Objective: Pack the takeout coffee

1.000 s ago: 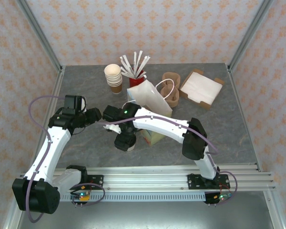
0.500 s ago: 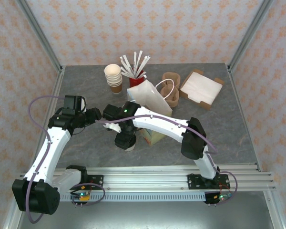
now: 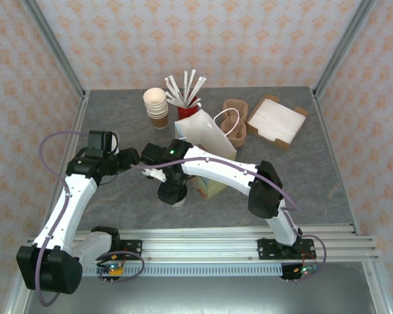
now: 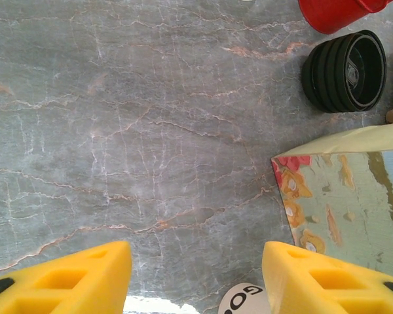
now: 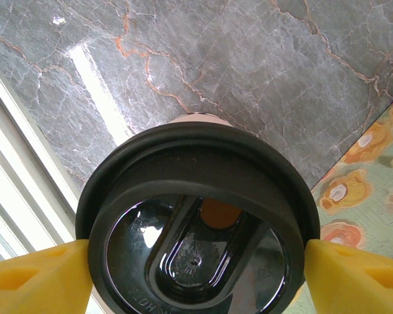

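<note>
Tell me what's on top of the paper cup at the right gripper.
A round black plastic lid caps the takeout coffee, between the right gripper's fingers. A small orange-brown spot shows in the lid's recess; what fills the cup is hidden under the lid.

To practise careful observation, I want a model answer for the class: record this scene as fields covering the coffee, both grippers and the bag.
takeout coffee: black lid on, not yet packed
right gripper: shut on the takeout coffee, clamping it at both sides
left gripper: open, empty, over the table
paper bag: beyond the right gripper, coffee not in it
</note>
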`<state>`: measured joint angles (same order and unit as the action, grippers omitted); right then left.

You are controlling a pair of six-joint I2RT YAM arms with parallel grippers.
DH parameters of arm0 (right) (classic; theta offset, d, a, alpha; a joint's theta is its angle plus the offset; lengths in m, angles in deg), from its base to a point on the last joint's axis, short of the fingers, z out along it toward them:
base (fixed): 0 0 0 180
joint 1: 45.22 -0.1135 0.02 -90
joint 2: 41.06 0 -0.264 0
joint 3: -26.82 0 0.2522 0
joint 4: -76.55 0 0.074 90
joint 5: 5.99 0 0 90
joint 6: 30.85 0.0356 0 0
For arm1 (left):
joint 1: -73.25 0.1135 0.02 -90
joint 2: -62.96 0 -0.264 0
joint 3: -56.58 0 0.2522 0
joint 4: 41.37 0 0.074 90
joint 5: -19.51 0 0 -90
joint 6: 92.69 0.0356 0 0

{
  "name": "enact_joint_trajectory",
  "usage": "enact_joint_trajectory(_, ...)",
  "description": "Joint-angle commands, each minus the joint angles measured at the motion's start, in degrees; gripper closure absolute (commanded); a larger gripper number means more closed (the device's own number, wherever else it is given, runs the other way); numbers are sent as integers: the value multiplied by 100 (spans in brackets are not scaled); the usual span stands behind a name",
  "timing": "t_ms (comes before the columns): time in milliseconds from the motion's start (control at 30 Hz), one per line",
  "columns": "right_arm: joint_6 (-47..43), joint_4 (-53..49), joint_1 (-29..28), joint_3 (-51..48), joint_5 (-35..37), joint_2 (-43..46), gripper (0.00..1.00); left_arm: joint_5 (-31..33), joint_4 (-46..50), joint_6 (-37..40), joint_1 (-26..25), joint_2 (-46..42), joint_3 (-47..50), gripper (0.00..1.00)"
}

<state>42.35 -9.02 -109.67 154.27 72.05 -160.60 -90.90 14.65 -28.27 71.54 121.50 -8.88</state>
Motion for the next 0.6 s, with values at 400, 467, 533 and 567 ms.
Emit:
enact_joint_trajectory(400,-159,-220,29,39,282,-94,18,-142,-58,27,58,-85,72,44)
enact_joint_trajectory(467,-163,-211,34,22,282,-81,18,-151,-57,23,62,-85,70,44)
enact_joint_trajectory(533,-164,-179,28,-19,279,-52,19,-164,-53,28,60,-93,71,44)
enact_joint_trajectory(567,-157,-160,33,-31,288,-44,20,-158,-51,32,58,-89,71,44)
